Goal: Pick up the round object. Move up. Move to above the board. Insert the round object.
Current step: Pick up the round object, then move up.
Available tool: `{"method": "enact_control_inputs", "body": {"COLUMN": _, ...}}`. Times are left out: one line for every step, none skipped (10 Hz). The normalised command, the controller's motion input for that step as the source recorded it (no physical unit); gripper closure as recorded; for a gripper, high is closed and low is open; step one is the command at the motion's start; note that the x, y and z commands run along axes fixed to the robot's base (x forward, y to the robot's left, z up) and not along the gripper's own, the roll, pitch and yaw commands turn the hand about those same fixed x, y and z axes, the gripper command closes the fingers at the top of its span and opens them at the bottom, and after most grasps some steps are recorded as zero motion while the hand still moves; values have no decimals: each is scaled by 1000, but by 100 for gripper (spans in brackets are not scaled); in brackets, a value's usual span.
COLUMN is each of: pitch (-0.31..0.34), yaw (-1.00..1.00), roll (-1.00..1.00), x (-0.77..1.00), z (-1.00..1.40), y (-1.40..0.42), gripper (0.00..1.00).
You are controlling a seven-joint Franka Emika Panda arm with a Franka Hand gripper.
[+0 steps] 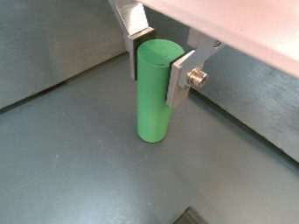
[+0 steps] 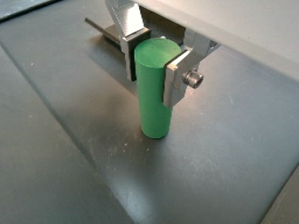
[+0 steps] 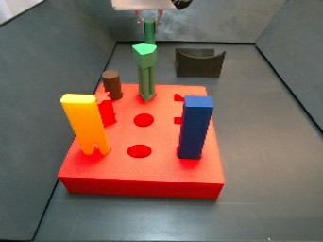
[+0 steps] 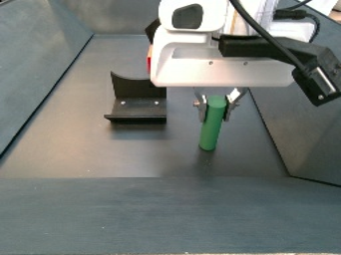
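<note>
The round object (image 1: 153, 96), a slim dark green cylinder, stands upright on the grey floor; it shows in both wrist views (image 2: 156, 92) and a side view (image 4: 210, 127). My gripper (image 1: 156, 74) has its silver fingers pressed against both sides of the peg's top, shut on it, seen also in the wrist view (image 2: 152, 74) and side view (image 4: 213, 104). The red board (image 3: 145, 168) lies in the foreground of a side view, well apart from my gripper (image 3: 149, 25); there the round object is partly hidden behind another peg.
On or by the board stand a yellow peg (image 3: 83, 123), a blue peg (image 3: 195, 125), a short brown peg (image 3: 112, 85) and a green peg with a light triangular top (image 3: 146, 68). The dark fixture (image 4: 134, 100) stands on the floor near the round object. Grey walls enclose the floor.
</note>
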Motion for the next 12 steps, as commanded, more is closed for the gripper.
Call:
{"method": "enact_control_inputs", "body": {"pitch": 0, "yaw": 0, "roll": 0, "x": 0, "z": 0, "y": 0, "gripper": 100}}
{"method": "enact_control_inputs", "body": {"pitch": 0, "yaw": 0, "roll": 0, "x": 0, "z": 0, "y": 0, "gripper": 100}}
{"method": "enact_control_inputs", "body": {"pitch": 0, "yaw": 0, "roll": 0, "x": 0, "z": 0, "y": 0, "gripper": 100}}
{"method": "enact_control_inputs", "body": {"pitch": 0, "yaw": 0, "roll": 0, "x": 0, "z": 0, "y": 0, "gripper": 100}}
{"method": "enact_control_inputs", "body": {"pitch": 0, "yaw": 0, "roll": 0, "x": 0, "z": 0, "y": 0, "gripper": 100}}
{"method": "enact_control_inputs", "body": {"pitch": 0, "yaw": 0, "roll": 0, "x": 0, "z": 0, "y": 0, "gripper": 100}}
{"method": "enact_control_inputs", "body": {"pitch": 0, "yaw": 0, "roll": 0, "x": 0, "z": 0, "y": 0, "gripper": 100}}
{"method": "enact_control_inputs", "body": {"pitch": 0, "yaw": 0, "roll": 0, "x": 0, "z": 0, "y": 0, "gripper": 100}}
{"method": "enact_control_inputs", "body": {"pitch": 0, "yaw": 0, "roll": 0, "x": 0, "z": 833, "y": 0, "gripper": 100}}
{"method": "enact_control_inputs", "body": {"pitch": 16, "yaw": -14, "roll": -15, "x": -34, "z": 811, "y": -71, "gripper": 100}}
{"method": "enact_control_inputs", "body": {"pitch": 27, "yaw": -13, "roll": 3, "x": -65, "z": 716, "y": -56, "gripper": 100}}
{"method": "enact_control_inputs", "body": {"pitch": 39, "yaw": -18, "roll": 44, "x": -55, "z": 548, "y": -25, "gripper": 100}}
